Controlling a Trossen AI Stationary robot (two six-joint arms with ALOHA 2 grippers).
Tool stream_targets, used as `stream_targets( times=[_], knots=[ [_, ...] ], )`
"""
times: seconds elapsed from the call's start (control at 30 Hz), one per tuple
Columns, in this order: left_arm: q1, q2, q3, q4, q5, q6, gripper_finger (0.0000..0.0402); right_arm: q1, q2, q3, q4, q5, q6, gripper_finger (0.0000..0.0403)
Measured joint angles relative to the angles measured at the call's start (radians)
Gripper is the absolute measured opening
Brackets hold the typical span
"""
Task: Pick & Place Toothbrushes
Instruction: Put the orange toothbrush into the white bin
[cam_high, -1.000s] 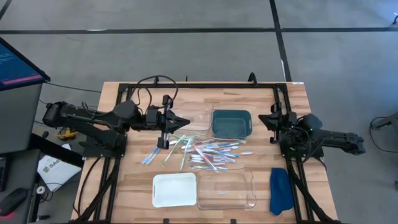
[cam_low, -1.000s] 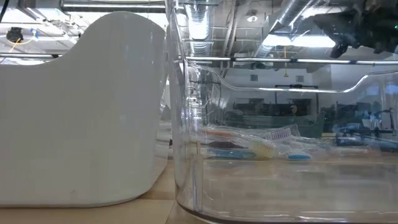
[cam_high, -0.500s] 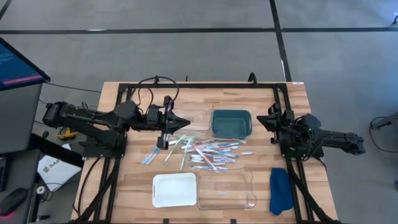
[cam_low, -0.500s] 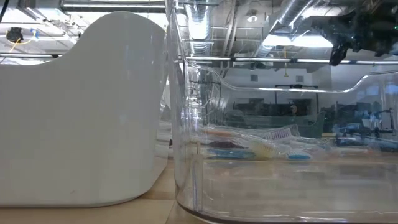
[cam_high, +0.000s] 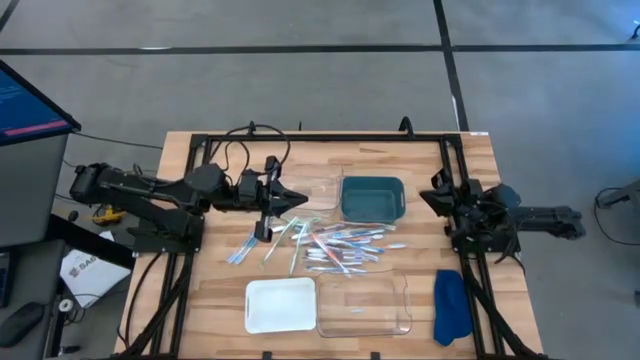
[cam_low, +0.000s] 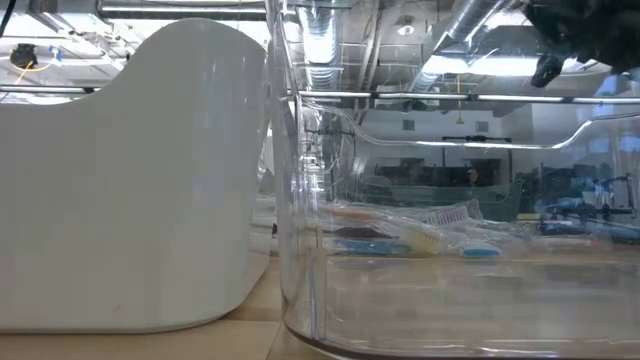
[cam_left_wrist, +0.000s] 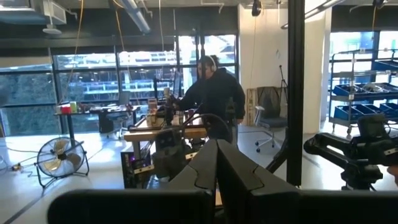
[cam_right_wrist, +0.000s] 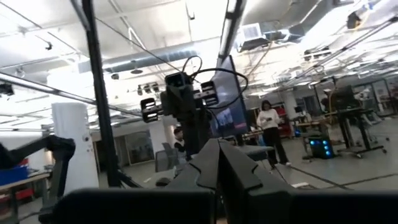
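Toothbrushes (cam_high: 335, 245) lie scattered in a loose heap at the centre of the high view, on the bare wood of the table (cam_high: 210, 295), just below the teal tray (cam_high: 372, 196) and above the white tray (cam_high: 281, 304) and the clear tray (cam_high: 364, 305). They look light, stiff and slick to me: thin plastic sticks lying flat and crossed over one another, so a pinch near an end would likely tip one or drag its neighbours. I would take a stick that lies apart at the heap's edge, across the middle of its handle. My left gripper (cam_high: 297, 197) hangs just above and left of the heap, fingers pressed together on nothing. My right gripper (cam_high: 428, 194) waits at the right of the frame, well apart from the heap, also closed and empty. Blue cloth (cam_high: 451, 305) lies at lower right.
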Motion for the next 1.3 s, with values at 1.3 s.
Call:
stream_targets(
  times=[1.3],
  knots=[
    [0.020, 0.000, 0.002, -0.010, -0.002, 0.011, 0.0003, 0.115, 0.540, 0.000, 0.447, 0.003, -0.057, 0.0000]
  ],
)
